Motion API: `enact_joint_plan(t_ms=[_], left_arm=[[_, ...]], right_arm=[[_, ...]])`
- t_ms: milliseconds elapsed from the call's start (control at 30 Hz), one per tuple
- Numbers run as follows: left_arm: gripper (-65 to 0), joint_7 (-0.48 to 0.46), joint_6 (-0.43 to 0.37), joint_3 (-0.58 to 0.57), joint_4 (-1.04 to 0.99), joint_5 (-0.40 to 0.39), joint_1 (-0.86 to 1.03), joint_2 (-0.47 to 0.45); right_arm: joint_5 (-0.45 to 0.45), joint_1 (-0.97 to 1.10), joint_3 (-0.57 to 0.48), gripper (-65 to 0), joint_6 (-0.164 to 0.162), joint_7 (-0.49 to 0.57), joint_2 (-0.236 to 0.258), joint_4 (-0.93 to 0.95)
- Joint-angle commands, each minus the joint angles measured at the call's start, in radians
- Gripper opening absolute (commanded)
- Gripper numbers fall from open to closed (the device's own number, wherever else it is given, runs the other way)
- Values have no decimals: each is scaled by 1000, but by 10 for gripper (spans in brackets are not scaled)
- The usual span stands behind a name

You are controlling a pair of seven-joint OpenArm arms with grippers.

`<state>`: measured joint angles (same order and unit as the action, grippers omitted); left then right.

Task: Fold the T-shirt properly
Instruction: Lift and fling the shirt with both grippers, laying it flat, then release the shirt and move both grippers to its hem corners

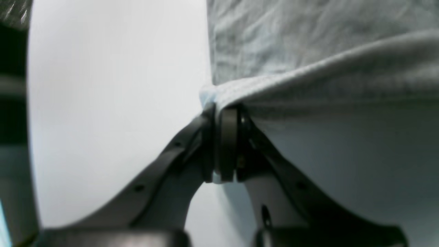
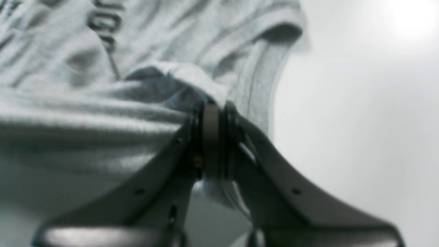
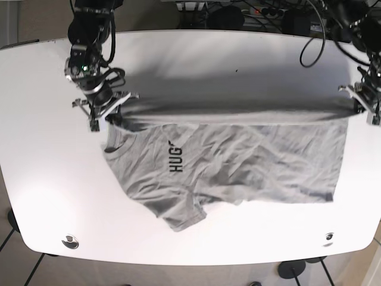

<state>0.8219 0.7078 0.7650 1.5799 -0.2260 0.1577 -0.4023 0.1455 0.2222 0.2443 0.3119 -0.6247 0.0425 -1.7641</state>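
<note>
A grey T-shirt [image 3: 238, 161] with dark lettering lies across the white table [image 3: 196, 53], its far long edge lifted and stretched taut between both grippers. My left gripper [image 3: 359, 107], at the base view's right, is shut on the shirt's hem corner; the pinched cloth [image 1: 219, 96] shows in the left wrist view above the closed fingers [image 1: 227, 144]. My right gripper [image 3: 113, 115], at the base view's left, is shut on the shoulder edge near the collar; the right wrist view shows the bunched cloth [image 2: 178, 82] in its fingers [image 2: 211, 137].
One sleeve [image 3: 184, 215] sticks out toward the table's near edge. Cables [image 3: 309, 36] and equipment lie beyond the far edge. Bare white table surrounds the shirt on all sides.
</note>
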Motion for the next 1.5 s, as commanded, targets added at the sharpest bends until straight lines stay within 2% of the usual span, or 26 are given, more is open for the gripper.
enact_joint_plan(t_ms=[33, 133, 367, 400, 467, 533, 567, 600, 633, 800, 867, 1000, 1167, 1267, 1300, 1400, 1467, 1500], left_arm=[[-646, -19, -10, 23, 46, -26, 50, -11], [-646, -16, -10, 80, 69, -56, 158, 6], [-639, -16, -10, 129, 124, -45, 280, 59], [-632, -14, -10, 127, 124, -45, 288, 59], [-489, -14, -10, 127, 124, -45, 290, 59], [-310, -14, -10, 130, 126, -49, 286, 59], [-247, -14, -10, 130, 126, -54, 286, 59], [-221, -16, -10, 130, 130, -54, 283, 58], [-225, -16, -10, 127, 147, -54, 270, 56], [-231, -16, -10, 96, 236, -52, 165, 59], [-233, -16, -10, 83, 242, -46, 102, 59], [-233, -14, -10, 24, 236, -43, -33, 59], [-232, -14, -10, 4, 231, -43, -89, 56], [-233, -22, -10, 4, 153, -37, -120, 56], [-233, -22, -10, 4, 124, -14, -142, 56], [-229, -23, -10, 9, 49, 130, -255, 59], [-229, -26, -21, 7, -17, 179, -332, 59], [-229, -42, -60, 7, -57, 185, -367, 58]], right_arm=[[1, 56, 7, -631, -10, 26, -8, -55], [3, 165, 7, -629, -10, 26, -36, -115], [3, 277, 2, -620, -10, 26, -36, -125], [3, 288, 2, -598, -10, 26, -36, -127], [3, 302, 2, -441, -10, 26, -37, -158], [3, 313, 2, -284, -10, 29, -39, -194], [3, 313, 0, -217, -10, 29, -42, -208], [3, 306, 0, -163, -10, 30, -49, -214], [3, 285, 3, -132, -10, 30, -51, -216], [-5, 122, 7, -113, -18, 26, -43, -165], [-5, 36, 7, -114, -18, 26, -22, -96], [-5, -166, 3, -116, -18, 26, 20, 122], [-2, -421, 2, -111, -10, 30, 92, 445], [-1, -493, -1, -113, -10, 32, 95, 547], [1, -496, -6, -114, -10, 32, 93, 548], [1, -495, -87, -116, -10, 32, 67, 548], [1, -493, -98, -116, -10, 32, 63, 550], [3, -493, -98, -117, -10, 32, 55, 550]])
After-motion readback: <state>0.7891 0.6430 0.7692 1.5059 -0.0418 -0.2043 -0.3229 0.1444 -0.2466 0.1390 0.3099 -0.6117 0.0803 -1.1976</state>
